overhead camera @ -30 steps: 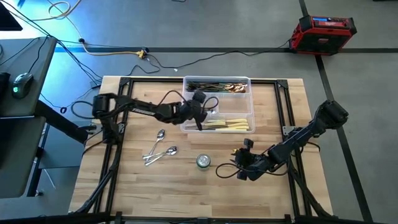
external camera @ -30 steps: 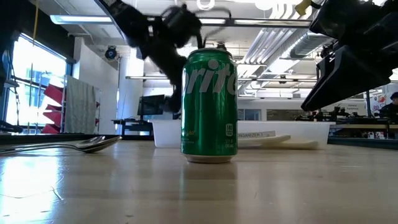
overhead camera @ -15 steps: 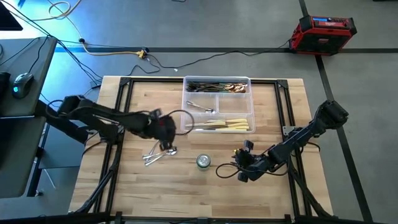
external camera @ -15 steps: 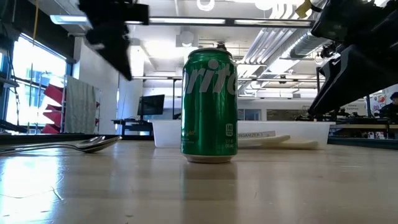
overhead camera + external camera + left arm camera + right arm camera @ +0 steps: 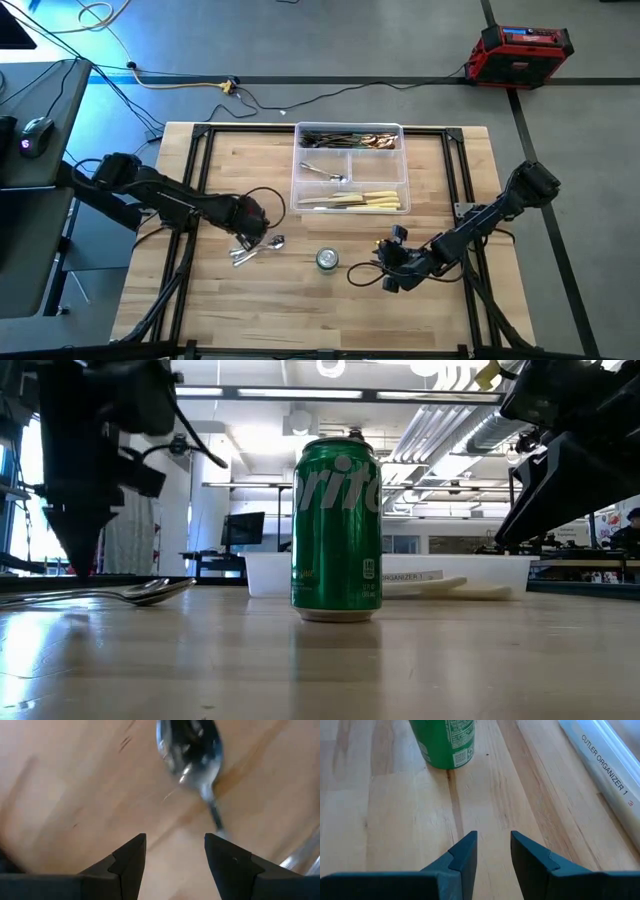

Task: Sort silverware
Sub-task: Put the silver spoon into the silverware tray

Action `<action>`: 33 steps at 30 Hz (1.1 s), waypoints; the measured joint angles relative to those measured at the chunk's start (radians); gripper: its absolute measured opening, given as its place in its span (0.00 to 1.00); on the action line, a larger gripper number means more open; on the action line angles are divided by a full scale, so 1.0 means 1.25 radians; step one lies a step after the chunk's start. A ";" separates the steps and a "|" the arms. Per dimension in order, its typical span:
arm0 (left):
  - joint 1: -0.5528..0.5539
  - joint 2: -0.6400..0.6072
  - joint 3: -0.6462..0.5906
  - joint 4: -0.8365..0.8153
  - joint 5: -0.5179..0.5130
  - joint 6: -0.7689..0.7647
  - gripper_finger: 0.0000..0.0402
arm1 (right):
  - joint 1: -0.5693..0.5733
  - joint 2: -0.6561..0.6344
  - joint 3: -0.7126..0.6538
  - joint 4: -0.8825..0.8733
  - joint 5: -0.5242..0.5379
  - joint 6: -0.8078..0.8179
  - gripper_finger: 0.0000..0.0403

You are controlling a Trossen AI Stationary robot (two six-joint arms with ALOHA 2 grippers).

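Left gripper (image 5: 252,228) part open, empty, now over shiny silver spoons (image 5: 256,247) after leaving clear plastic divided tray (image 5: 350,170); bare wooden table (image 5: 300,295) nearby. Right gripper (image 5: 383,272) parted, empty, unmoved.

The clear tray (image 5: 600,767) reads "CUTLER ORGANIZER 1" on its wall; the green can (image 5: 337,530) shows part of "Sprite".

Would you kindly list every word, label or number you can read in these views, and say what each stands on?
"CUTLER ORGANIZER 1": label on the clear tray's wall.
"ORGANIZER 1": the same label in the low view.
"rite": partial brand lettering on the green can.
Fine print and code on the can: too small to read.
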 joint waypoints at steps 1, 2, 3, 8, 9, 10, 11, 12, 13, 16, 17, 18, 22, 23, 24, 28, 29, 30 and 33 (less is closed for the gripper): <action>0.007 0.000 -0.011 0.024 0.009 0.004 0.46 | 0.000 0.000 0.000 0.000 0.000 0.000 0.25; 0.015 0.000 -0.018 0.045 0.024 0.015 0.46 | 0.000 0.000 0.000 -0.001 0.000 -0.001 0.25; 0.020 0.000 -0.024 0.067 0.031 0.023 0.46 | 0.000 0.000 0.000 0.000 0.000 -0.001 0.25; 0.048 -0.001 -0.029 0.108 0.040 0.043 0.46 | 0.000 0.000 0.000 -0.001 -0.002 -0.002 0.25; 0.053 -0.001 -0.029 0.112 0.043 0.047 0.46 | 0.000 0.000 0.000 0.000 -0.002 -0.002 0.25; 0.058 -0.003 -0.029 0.114 0.048 0.052 0.46 | 0.000 0.000 0.000 0.000 -0.002 -0.001 0.25; 0.062 -0.006 -0.029 0.113 0.056 0.052 0.46 | 0.000 0.000 0.000 0.000 -0.002 -0.001 0.25; 0.065 -0.010 -0.029 0.110 0.062 0.052 0.46 | 0.000 0.000 0.000 0.000 -0.002 -0.002 0.25; 0.066 -0.016 -0.030 0.109 0.064 0.052 0.46 | 0.000 0.000 0.000 0.000 -0.002 -0.002 0.25; 0.067 -0.043 -0.030 0.111 0.065 0.052 0.46 | 0.000 0.000 0.000 0.000 -0.002 -0.002 0.25; 0.067 -0.054 -0.030 0.115 0.062 0.052 0.46 | 0.000 0.000 0.000 0.000 -0.002 -0.002 0.25; 0.064 -0.064 -0.030 0.121 0.060 0.052 0.46 | 0.000 0.000 0.000 0.000 -0.002 -0.002 0.25; 0.048 -0.079 -0.029 0.135 0.039 0.039 0.46 | 0.000 0.000 0.000 0.000 -0.002 -0.002 0.25; 0.047 -0.076 -0.030 0.136 0.039 0.039 0.46 | 0.000 0.000 0.000 0.000 -0.002 -0.002 0.25; 0.047 -0.071 -0.033 0.140 0.041 0.039 0.46 | 0.000 0.000 0.000 0.000 -0.001 -0.002 0.25; 0.048 -0.051 -0.065 0.201 0.049 0.044 0.46 | 0.000 0.000 0.000 0.000 -0.002 -0.002 0.25; 0.050 -0.044 -0.072 0.219 0.059 0.043 0.46 | 0.000 0.000 0.000 -0.001 -0.002 -0.002 0.25; 0.051 -0.039 -0.078 0.233 0.065 0.044 0.46 | 0.000 0.000 0.000 0.000 -0.002 -0.002 0.25; 0.059 -0.025 -0.087 0.233 0.070 0.058 0.44 | 0.000 0.000 0.000 0.000 -0.002 -0.002 0.25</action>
